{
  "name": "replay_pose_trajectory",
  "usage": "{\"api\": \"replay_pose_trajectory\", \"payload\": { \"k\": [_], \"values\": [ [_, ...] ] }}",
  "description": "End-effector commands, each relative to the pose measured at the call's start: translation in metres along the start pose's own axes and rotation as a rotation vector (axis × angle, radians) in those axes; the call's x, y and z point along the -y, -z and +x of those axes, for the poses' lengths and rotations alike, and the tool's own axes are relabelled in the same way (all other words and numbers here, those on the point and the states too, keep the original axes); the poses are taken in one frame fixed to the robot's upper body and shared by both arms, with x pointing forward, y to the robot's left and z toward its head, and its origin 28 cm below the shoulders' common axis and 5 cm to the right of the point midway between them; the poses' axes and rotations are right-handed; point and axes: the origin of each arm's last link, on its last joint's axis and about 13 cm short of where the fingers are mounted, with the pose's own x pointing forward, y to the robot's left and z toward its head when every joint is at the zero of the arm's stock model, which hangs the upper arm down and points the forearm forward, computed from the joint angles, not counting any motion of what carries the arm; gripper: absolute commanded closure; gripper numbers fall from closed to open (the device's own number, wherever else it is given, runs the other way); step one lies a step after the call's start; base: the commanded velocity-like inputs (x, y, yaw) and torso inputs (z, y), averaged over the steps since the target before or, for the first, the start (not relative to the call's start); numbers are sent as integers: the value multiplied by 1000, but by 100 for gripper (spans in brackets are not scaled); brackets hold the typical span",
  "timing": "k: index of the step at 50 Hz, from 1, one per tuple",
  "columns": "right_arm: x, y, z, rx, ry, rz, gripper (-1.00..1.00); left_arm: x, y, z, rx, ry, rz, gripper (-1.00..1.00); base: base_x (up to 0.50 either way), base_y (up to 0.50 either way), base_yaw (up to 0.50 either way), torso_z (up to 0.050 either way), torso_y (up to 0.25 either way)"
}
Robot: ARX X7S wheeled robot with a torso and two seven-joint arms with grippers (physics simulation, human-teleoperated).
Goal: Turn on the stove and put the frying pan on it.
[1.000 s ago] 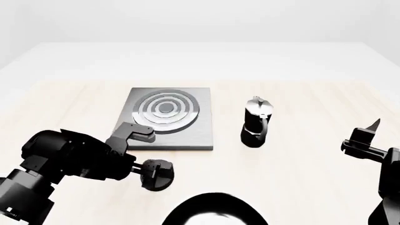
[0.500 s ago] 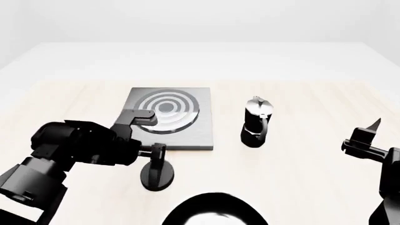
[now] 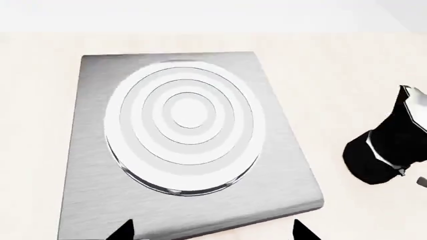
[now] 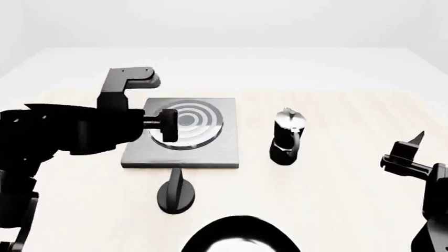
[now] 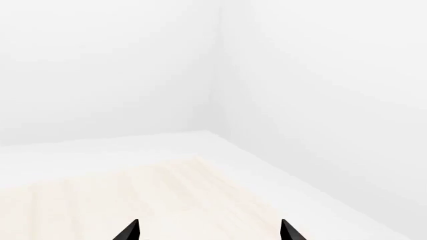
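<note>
The stove [image 4: 210,149] is a grey square plate with a ringed burner [image 3: 183,122], lying mid-table. Its small black knob [image 4: 175,195] sits apart on the table in front of the plate, with nothing touching it. My left gripper [image 4: 167,126] hovers over the burner's near side; in the left wrist view its fingertips [image 3: 127,231] stand wide apart, open and empty, above the plate's front edge. The frying pan [image 4: 238,237] shows only partly at the bottom edge of the head view; its handle is out of view. My right gripper [image 4: 407,152] hangs open at the far right.
A tall black moka pot [image 4: 287,137] stands right of the stove, also seen in the left wrist view as the moka pot [image 3: 390,150]. The right wrist view shows only pale wooden tabletop [image 5: 133,195] and white walls.
My left arm has lifted off the knob and swung up and back over the stove, leaving the knob uncovered. The right arm has barely moved.
</note>
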Motion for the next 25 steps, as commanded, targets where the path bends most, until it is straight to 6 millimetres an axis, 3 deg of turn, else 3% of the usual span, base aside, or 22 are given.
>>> {"api": "replay_pose_trajectory", "payload": {
  "k": [1, 2, 4, 5, 7, 12, 18, 25],
  "values": [
    [-4, -4, 1, -2, -9, -11, -100, 20, -49, -90, 327, 39, 108, -100, 0, 0, 0, 0, 0],
    [-4, -6, 2, -3, -15, -9, -100, 20, -53, -106, 220, 30, 152, -100, 0, 0, 0, 0, 0],
    [-5, -7, 2, -10, -25, -5, -100, 22, -54, -124, 297, 60, 284, -100, 0, 0, 0, 0, 0],
    [-5, -7, 2, -17, -38, 6, -100, 22, -53, -128, 288, 137, 275, -100, 0, 0, 0, 0, 0],
    [-5, -8, 2, -18, -38, 5, -100, 20, -48, -129, 243, 58, 450, -100, 0, 0, 0, 0, 0],
    [-6, -8, 3, -31, -66, 23, -100, 14, -26, -137, 131, 232, 698, -100, 0, 0, 0, 0, 0],
    [-6, -9, 3, -37, -91, 24, -100, 18, -8, -149, 73, 367, 782, -100, 0, 0, 0, 0, 0],
    [-6, -7, 2, -49, -111, 22, -100, 40, 29, -169, -23, 519, 892, -100, 0, 0, 0, 0, 0]
  ]
}}
